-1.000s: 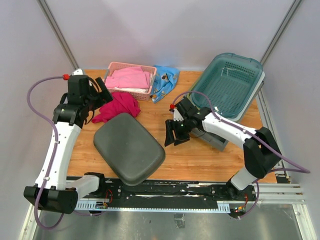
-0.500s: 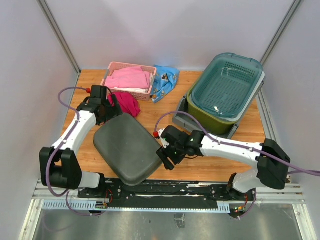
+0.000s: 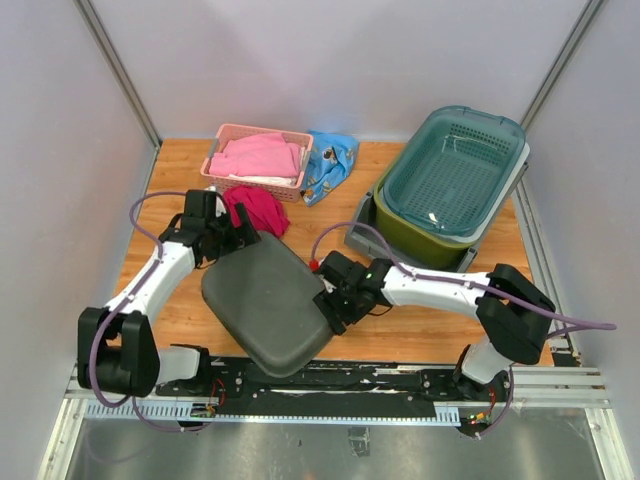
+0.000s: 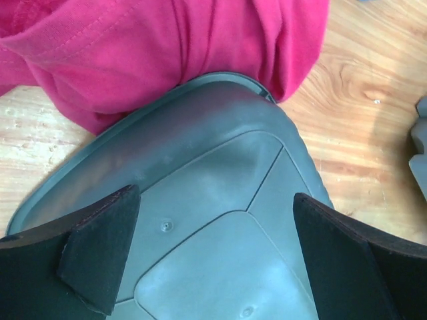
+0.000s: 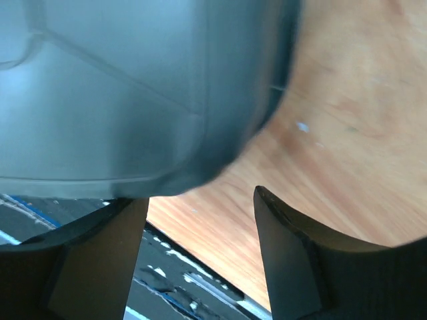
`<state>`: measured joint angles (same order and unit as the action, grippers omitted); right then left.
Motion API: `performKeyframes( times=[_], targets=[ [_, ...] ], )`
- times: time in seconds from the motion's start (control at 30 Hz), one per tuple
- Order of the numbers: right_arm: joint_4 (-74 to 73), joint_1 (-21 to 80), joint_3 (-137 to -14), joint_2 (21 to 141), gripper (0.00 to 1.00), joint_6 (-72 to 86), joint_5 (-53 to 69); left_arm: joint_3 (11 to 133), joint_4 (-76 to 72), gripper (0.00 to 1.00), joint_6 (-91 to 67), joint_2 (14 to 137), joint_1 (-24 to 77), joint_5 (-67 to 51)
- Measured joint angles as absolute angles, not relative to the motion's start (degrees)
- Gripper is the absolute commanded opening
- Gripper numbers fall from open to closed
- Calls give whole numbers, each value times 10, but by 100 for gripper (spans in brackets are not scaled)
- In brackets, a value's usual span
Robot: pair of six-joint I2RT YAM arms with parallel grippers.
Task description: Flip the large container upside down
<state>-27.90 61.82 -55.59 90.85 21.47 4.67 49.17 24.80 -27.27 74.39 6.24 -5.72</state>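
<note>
The large container (image 3: 361,237) is the light grey crate at the bottom of the stack on the right; only its near-left corner shows. A dark grey tub (image 3: 268,305) lies bottom-up at the table's front centre, and both arms are at it. My left gripper (image 3: 232,240) is open over the tub's far corner. Its fingers (image 4: 100,247) straddle the smooth underside (image 4: 220,200) without closing on it. My right gripper (image 3: 330,305) is open at the tub's right corner (image 5: 167,100). Bare table (image 5: 320,133) shows between its fingers.
An olive-green bin (image 3: 420,240) and a teal mesh basket (image 3: 455,170) sit stacked in the crate. A magenta cloth (image 3: 258,207) touches the tub's far edge. A pink basket (image 3: 258,160) of cloth and a blue patterned bag (image 3: 330,165) lie at the back. The tub overhangs the front rail (image 3: 400,378).
Both arms have come lower and a little nearer at the dark tub, the left dropping more than the right. The tub has slid slightly right and nearer. The right jaws have widened.
</note>
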Motion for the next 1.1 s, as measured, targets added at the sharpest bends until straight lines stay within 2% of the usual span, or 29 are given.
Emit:
performKeyframes(
  times=[0.33,0.57,0.77,0.9,1.1],
  targets=[
    [-286,485,-527,876,65,260,-8,416,252,99,-352,632,156,-132],
    [-252,482,-472,819,63,272,-9,472,323,99,-367,571,177,-98],
    [-239,505,-454,827,63,297,-2,519,335,99,-369,562,177,-50],
    [-221,538,-499,875,62,305,4,523,350,99,-380,565,177,-29],
    [-211,540,-651,992,61,291,-4,531,362,99,-392,572,177,-3]
  ],
)
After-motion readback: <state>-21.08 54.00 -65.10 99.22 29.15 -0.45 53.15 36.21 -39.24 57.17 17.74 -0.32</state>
